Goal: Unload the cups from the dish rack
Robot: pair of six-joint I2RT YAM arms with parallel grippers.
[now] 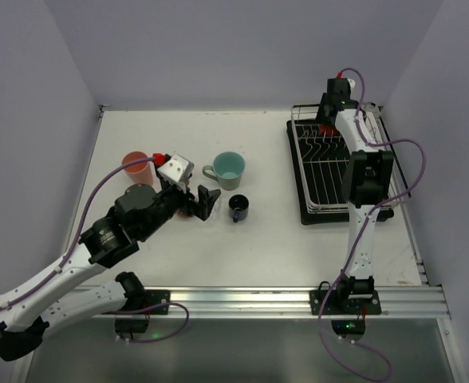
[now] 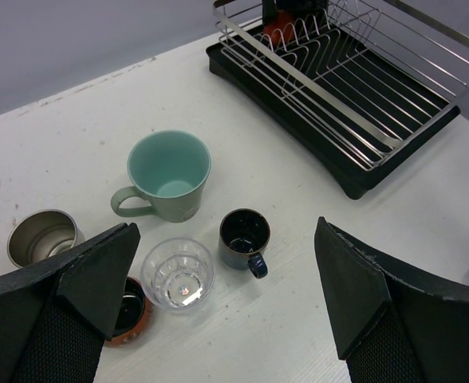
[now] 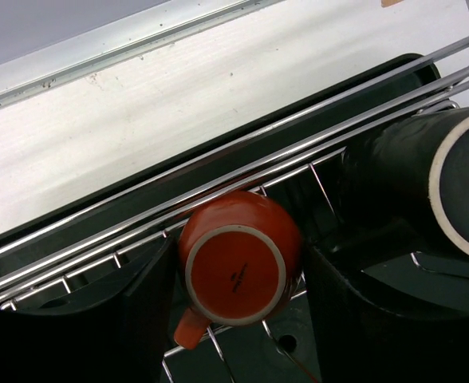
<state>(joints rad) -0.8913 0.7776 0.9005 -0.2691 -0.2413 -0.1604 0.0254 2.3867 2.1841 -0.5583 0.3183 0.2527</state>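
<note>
evidently poised to lift it, the right gripper [image 3: 241, 335] straddled the upturned orange ceramic cup [image 3: 236, 271] at the silver wire dish rack's [image 3: 218, 179] far end; whether its fingers [image 3: 139, 319] pinched, i could not tell. the left gripper [image 2: 222, 279] gaped wide, idle.

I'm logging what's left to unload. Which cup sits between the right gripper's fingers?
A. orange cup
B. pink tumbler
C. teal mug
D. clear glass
A: the right wrist view shows the orange cup, base toward the camera, in the rack, flanked by the right gripper fingers. The teal mug, glass and pink tumbler stand on the table.
</note>
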